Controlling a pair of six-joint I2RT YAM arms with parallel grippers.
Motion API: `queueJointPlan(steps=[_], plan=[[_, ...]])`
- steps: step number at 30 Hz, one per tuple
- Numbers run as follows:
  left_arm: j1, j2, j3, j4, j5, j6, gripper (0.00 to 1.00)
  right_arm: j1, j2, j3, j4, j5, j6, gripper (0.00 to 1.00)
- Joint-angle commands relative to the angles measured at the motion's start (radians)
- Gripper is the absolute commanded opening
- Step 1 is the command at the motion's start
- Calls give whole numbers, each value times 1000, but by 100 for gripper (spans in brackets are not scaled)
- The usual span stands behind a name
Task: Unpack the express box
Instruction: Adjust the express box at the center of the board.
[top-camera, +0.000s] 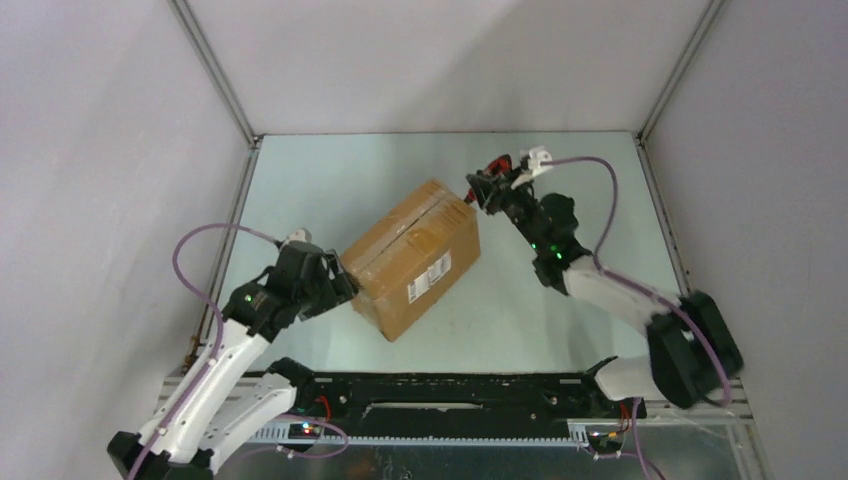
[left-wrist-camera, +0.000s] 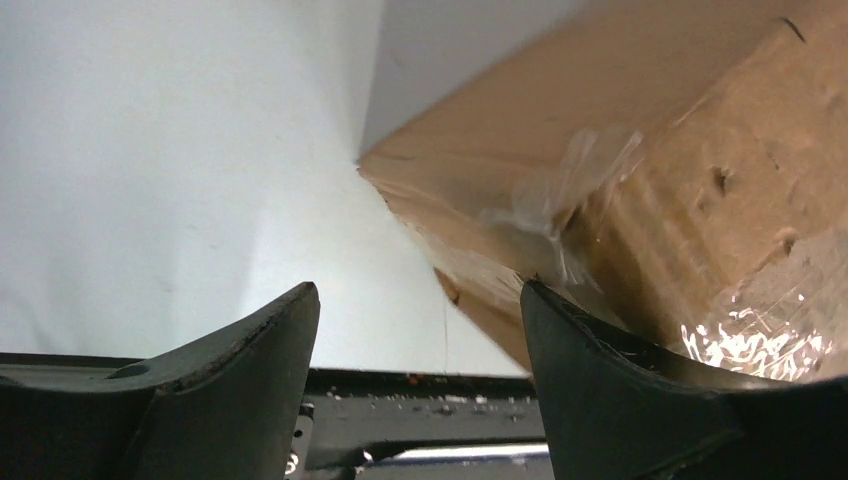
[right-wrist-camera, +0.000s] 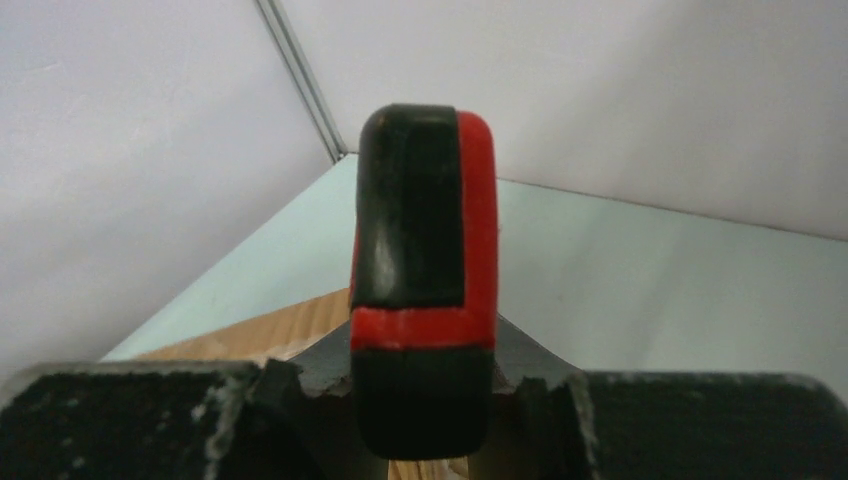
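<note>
**Left claw at box corner, right claw on tool**

Fingers (left-wrist-camera: 250, 370) of the left gripper (left-wrist-camera: 418, 295) fill the bottom of the left wrist view. They stand apart, with the pale table top and its black edge showing in the gap. A corner of the express box (top-camera: 412, 255) sits just past the right-hand finger; I cannot tell whether they touch. Crinkled clear tape (left-wrist-camera: 570, 190) wraps over that corner.

From overhead, the box lies near the middle of the pale green table (top-camera: 560, 290), turned so its long axis runs from 7 o'clock to 1 o'clock. The flaps are closed, with the seam running along the top. A white label (top-camera: 430, 278) is on the side facing 5 o'clock.

- Left gripper is at the box's 8 o'clock end, low against the near corner.
- Right gripper (top-camera: 478, 190) is at the box's 2 o'clock, just off the far top corner. It is clamped on a red-and-black tool (right-wrist-camera: 425, 250), which stands upright between the fingers in the right wrist view. Brown cardboard is visible below the tool.
</note>
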Motion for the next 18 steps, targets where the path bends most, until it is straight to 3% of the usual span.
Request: queueJointPlan(steps=[1, 5, 9, 18], plan=[[132, 113, 94, 207, 36, 126, 79, 215, -282, -132, -188, 48, 67, 0], [156, 283, 212, 277, 65, 167, 79, 422, -462, -238, -294, 284, 136, 0], [156, 415, 281, 349, 98, 173, 79, 629, -531, -288, -346, 528, 113, 0], [168, 497, 380, 374, 116, 230, 82, 784, -552, -302, -383, 699, 59, 0]])
